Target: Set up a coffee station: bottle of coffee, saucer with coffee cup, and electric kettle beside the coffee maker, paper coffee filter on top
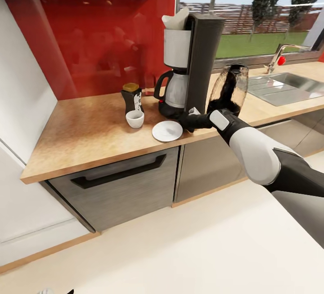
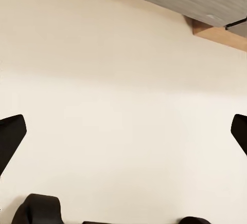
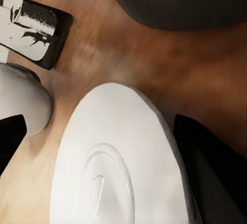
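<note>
Right gripper (image 1: 189,122) at the saucer's (image 1: 167,131) rim on the bench (image 1: 90,136), coffee cup (image 1: 135,119) just beyond. Wrist view: fingers (image 3: 206,157) apart, straddling saucer (image 3: 118,157). Likely saucer placement; next, lifting cup onto it.

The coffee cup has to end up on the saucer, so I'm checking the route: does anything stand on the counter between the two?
Nothing visible does. The coffee cup sits left of the saucer with bare countertop between them. The coffee bottle stands behind the cup, off that line. The right gripper is at the saucer's far side, by the coffee maker.
</note>
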Controlling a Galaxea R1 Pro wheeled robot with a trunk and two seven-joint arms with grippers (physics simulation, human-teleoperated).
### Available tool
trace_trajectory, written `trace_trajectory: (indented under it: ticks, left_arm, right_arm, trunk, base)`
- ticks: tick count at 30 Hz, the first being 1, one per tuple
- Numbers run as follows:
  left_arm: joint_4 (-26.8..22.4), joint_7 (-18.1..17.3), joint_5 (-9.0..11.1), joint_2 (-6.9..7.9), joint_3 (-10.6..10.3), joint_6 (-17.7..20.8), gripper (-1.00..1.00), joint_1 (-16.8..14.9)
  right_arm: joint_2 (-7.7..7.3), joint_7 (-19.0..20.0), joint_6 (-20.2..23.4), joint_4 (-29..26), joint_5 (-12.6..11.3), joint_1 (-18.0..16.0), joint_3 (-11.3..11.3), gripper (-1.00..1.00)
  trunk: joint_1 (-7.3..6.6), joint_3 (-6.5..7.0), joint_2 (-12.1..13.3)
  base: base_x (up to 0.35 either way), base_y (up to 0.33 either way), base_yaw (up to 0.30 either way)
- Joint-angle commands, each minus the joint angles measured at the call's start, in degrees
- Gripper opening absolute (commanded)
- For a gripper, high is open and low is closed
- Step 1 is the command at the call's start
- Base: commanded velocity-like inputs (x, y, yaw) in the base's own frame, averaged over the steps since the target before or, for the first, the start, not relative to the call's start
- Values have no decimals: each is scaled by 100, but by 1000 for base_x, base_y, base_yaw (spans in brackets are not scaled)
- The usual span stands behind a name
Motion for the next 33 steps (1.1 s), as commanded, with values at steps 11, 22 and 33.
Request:
trace_trajectory:
  ticks: [11,22,33]
  left_arm:
    - [8,-17,21,2,4,-7,100,-4]
    - [6,-19,21,0,5,-10,100,-4]
    - [3,-12,21,1,-4,-10,100,-4]
  right_arm:
    - [1,-27,31,-5,-23,0,33,100]
    - [1,-27,31,-5,-23,0,27,100]
    - [-33,-27,31,-5,-23,2,27,100]
  trunk:
    - [1,-5,-2]
    - [1,-5,-2]
    - [1,-5,-2]
  base:
    - [101,68,0]
    - [-54,-22,0]
    - [-77,-60,0]
